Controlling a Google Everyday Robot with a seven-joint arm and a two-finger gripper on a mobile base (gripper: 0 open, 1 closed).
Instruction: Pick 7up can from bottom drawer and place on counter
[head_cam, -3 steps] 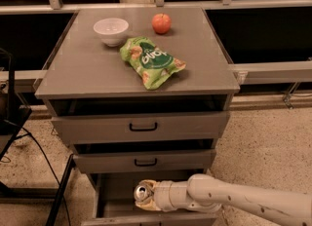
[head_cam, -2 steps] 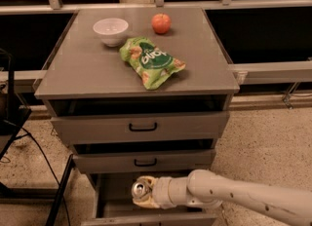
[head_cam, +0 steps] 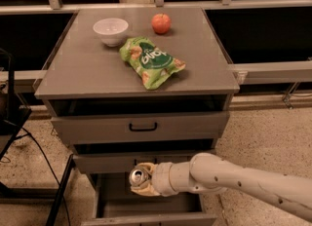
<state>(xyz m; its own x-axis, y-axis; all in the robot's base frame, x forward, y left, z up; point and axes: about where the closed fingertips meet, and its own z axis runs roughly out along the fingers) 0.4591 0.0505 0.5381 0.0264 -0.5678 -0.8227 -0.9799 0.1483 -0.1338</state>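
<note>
Half the job looks done. On the counter [head_cam: 78, 71] a white bowl [head_cam: 110, 29], a green chip bag [head_cam: 150, 60] and a red apple [head_cam: 161, 23] sit left to right, with bare grey surface along the left and front. Below, the 7up can [head_cam: 138, 175] appears raised off the floor of the open bottom drawer [head_cam: 117, 198]. It is clamped in the gripper [head_cam: 142, 181], whose arm reaches in from the right. What is left: lifting it to the counter, setting it down and releasing.

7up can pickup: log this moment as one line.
gripper: shut on 7up can, over open bottom drawer | counter: bowl, apple, chip bag | can not yet placed
</note>
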